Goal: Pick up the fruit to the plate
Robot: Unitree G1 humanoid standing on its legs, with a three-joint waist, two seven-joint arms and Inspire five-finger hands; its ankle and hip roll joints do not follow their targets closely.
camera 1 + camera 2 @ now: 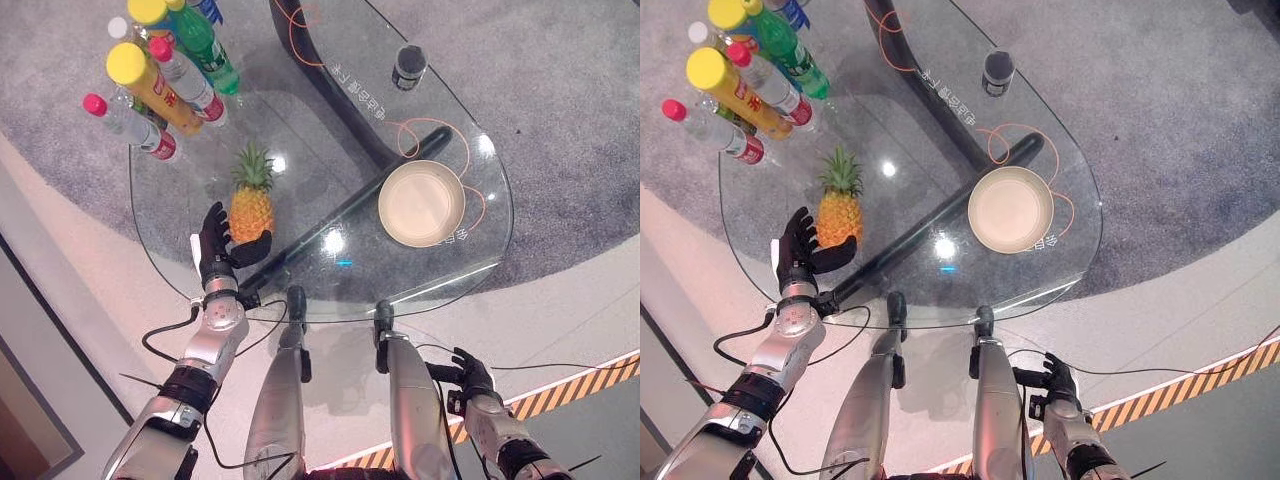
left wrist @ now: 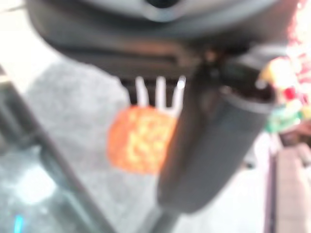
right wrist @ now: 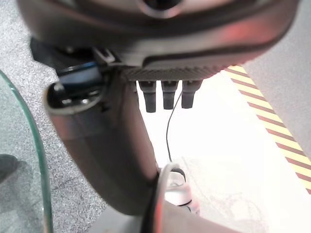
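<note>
A pineapple (image 1: 250, 210) with a green crown stands upright on the glass table (image 1: 165, 215), near its left front edge. My left hand (image 1: 214, 250) is open right beside it: straight fingers rise along its left side and the thumb (image 2: 209, 145) reaches across in front of it. The left wrist view shows the orange fruit (image 2: 138, 141) between thumb and fingers. A round cream plate (image 1: 421, 203) lies empty at the table's right side. Down off the table's front right, my right hand (image 1: 472, 378) hangs relaxed and open, holding nothing.
Several capped bottles (image 1: 160, 80) stand clustered at the table's far left corner, just behind the pineapple. A small dark cylinder (image 1: 409, 67) stands at the far edge. A striped hazard tape (image 1: 580, 385) crosses the floor at the lower right.
</note>
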